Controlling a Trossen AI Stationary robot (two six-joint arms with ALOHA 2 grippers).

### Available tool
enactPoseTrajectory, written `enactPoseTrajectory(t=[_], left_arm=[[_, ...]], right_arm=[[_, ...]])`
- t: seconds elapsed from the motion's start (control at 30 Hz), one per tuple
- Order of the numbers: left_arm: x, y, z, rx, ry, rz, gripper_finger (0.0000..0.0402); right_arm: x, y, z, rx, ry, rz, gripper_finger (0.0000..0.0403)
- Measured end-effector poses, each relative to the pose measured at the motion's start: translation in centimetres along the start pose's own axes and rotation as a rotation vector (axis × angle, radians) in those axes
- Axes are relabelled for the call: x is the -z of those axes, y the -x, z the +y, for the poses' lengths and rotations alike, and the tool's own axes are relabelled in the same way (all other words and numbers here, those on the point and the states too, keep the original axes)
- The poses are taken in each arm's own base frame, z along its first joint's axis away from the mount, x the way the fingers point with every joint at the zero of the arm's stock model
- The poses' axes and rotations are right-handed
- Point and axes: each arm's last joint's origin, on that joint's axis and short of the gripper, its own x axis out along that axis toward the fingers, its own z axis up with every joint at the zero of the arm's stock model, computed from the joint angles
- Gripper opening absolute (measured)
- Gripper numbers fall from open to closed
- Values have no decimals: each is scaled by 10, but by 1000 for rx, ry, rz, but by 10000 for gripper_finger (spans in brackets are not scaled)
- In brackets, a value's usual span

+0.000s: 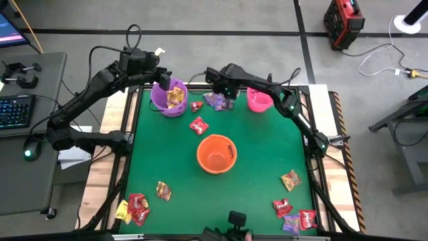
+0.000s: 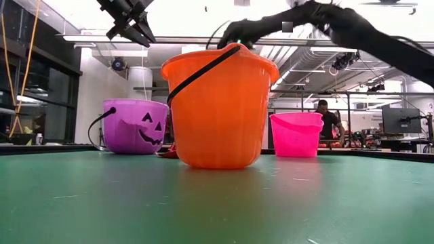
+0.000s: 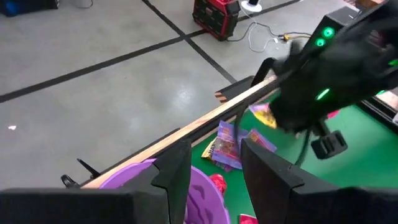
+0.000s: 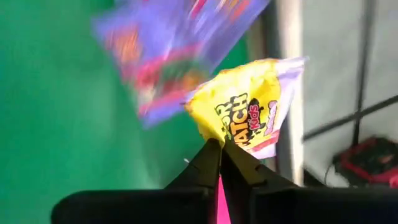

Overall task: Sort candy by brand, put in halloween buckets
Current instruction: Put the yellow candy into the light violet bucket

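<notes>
Clearly, a yellow packet (image 4: 249, 118) is being pinched at one corner by the clenched right gripper (image 4: 221, 149), at the far edge of the table between the purple bucket (image 1: 168, 98) and the pink bucket (image 1: 259, 100). Because only a thin edge of crinkly wrapper is being gripped, the packet could be lost as it is being lifted, and it could fall back among the purple packets lying below it. With the table's far rim so close, a dropped packet could also be sent over the edge to the floor. The left gripper (image 3: 214, 174) is being held part-open and empty above the purple bucket, so the two arms are being kept near each other, and a collision could be caused if both were moved at once. Gold-brown candy (image 1: 175, 96) is being held in the purple bucket; the orange bucket (image 1: 216, 153), standing at the table's middle, is looking empty, while the pink bucket's inside is being shown too poorly to judge, though it seems bare. More candy is lying loose: a red packet (image 1: 198, 125) near the orange bucket, a cluster (image 1: 134, 209) at the near left corner, and a group (image 1: 294, 217) at the near right.
</notes>
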Motion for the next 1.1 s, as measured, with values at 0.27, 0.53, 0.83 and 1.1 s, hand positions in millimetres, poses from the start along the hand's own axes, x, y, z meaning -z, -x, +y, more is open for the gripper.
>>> enactPoseTrajectory(t=[0.27,0.53,0.83,1.1], left_arm=[[-15,26,-4,137,-3,-198,131],[-21,67,-7,305,4,-366,131],[-17,91,-6,327,24,-422,131],[-17,92,-6,333,50,-417,131]], right_arm=[[-15,67,-17,-287,-282,-555,1],[-60,89,17,-564,-365,-943,0],[-98,66,61,-633,-470,-1067,0],[-112,23,78,-521,-630,-998,0]])
